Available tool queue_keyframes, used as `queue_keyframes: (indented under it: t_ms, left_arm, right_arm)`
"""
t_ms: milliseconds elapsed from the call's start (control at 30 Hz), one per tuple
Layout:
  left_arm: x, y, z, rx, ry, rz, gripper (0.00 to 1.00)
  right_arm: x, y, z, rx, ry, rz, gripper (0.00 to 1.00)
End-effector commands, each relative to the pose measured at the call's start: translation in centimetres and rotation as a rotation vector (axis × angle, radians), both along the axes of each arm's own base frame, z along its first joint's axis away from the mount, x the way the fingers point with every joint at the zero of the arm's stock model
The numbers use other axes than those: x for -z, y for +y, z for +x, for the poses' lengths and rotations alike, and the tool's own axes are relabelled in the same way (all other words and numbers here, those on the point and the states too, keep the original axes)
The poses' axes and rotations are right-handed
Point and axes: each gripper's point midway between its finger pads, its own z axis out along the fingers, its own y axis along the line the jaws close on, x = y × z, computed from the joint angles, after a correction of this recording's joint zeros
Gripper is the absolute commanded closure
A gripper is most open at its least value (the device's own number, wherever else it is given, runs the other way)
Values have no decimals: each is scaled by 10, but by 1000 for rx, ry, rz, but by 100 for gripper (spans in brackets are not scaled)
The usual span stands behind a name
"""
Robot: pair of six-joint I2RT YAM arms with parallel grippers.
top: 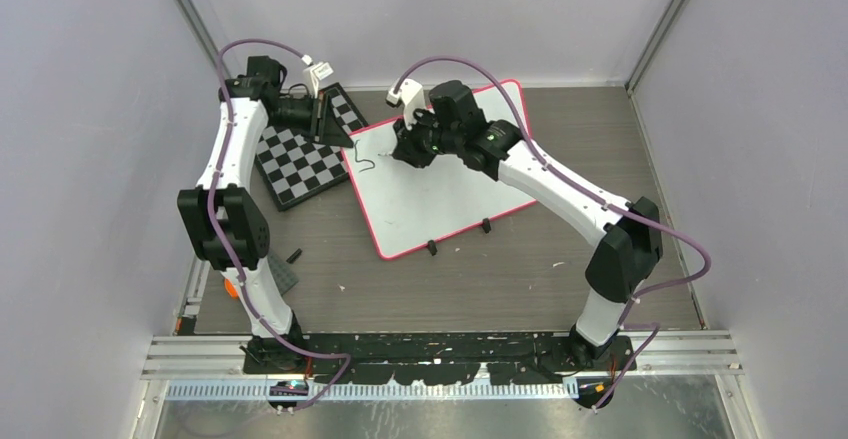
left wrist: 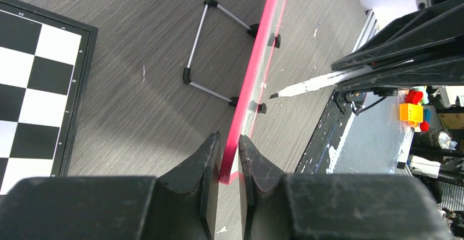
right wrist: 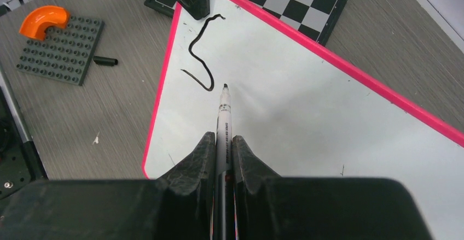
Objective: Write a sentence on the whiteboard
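Observation:
The whiteboard (top: 440,199), white with a pink-red frame, stands tilted on the table with two black feet (top: 432,248) on its near edge. Of the sentence, only one S-shaped black stroke (right wrist: 201,54) shows, near the board's far-left corner. My left gripper (left wrist: 230,139) is shut on the pink frame (left wrist: 257,59) at that corner. My right gripper (right wrist: 222,139) is shut on a white marker (right wrist: 223,120). Its black tip hovers just right of the stroke's lower end. In the top view the right gripper (top: 408,149) hangs over the board's upper left, with the left gripper (top: 335,127) at the corner beside it.
A black-and-white chessboard (top: 305,154) lies left of the whiteboard, partly under its corner. A grey studded plate (right wrist: 60,43) with an orange curved piece (right wrist: 44,20) sits near the left arm, and a small black cap (top: 294,255) lies beside it. Walls enclose the table on three sides.

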Motion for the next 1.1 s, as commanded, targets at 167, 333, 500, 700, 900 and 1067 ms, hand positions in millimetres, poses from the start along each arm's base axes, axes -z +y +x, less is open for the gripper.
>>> queue_keyframes:
  t_ms: [167, 333, 500, 700, 900, 1067]
  left_arm:
    - [0, -4, -2, 1, 1, 17, 92]
    - [1, -4, -2, 0, 4, 18, 98]
    - [1, -4, -1, -2, 0, 23, 100]
    - [2, -4, -2, -3, 5, 25, 100]
    - [3, -3, -1, -3, 5, 26, 100]
    - [4, -3, -1, -3, 5, 26, 100]
  right_arm:
    - [-25, 16, 11, -7, -69, 39, 100]
    - [-21, 17, 17, 8, -72, 31, 100]
    - [-12, 12, 23, 39, -78, -5, 100]
    - [5, 3, 18, 50, -52, -56, 100]
    - [20, -4, 3, 29, -9, -82, 100]
    - [20, -4, -3, 15, -4, -81, 100]
